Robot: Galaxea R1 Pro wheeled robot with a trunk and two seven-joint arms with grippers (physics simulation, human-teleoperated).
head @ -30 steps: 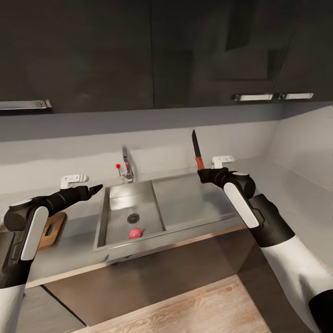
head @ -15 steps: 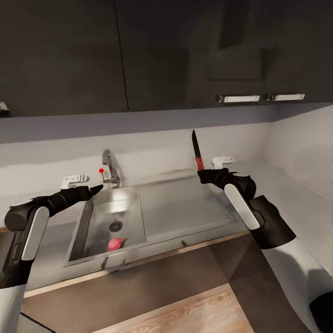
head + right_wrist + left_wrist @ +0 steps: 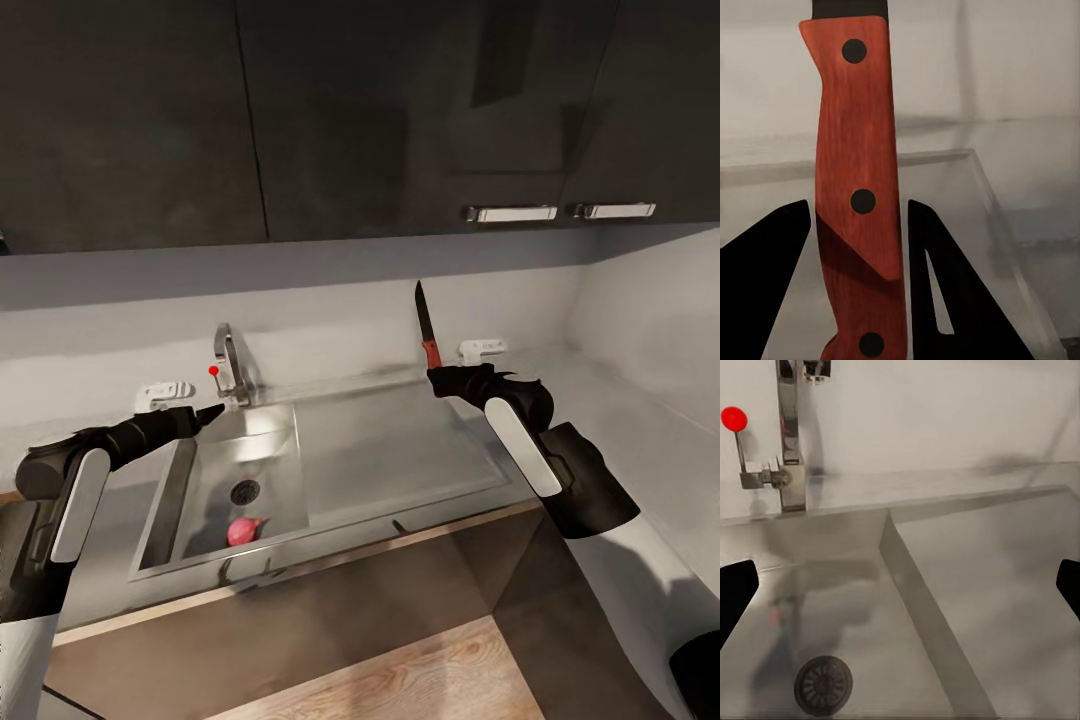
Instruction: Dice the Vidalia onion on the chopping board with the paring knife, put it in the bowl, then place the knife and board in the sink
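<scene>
A: Left gripper (image 3: 208, 411), black, hovering over far-left corner of grey steel sink (image 3: 400, 440); fingers spread wide in wrist view, nothing between.

B: Small pinkish-red round onion (image 3: 244, 530) lying in basin, near side of round dark drain (image 3: 244, 490). Probably light, firm, smooth-skinned, apt to roll on wet steel. Best pinched across widest part from above, not at tapered tip.

A: Chrome tap with red-tipped lever (image 3: 227, 368) behind basin, flat drainboard to right.

B: Right gripper (image 3: 437, 376) clamped on red-handled paring knife (image 3: 426, 326), dark blade pointing straight up. Stiff, slim; handle grip sound, low on riveted scales (image 3: 858, 196).
</scene>
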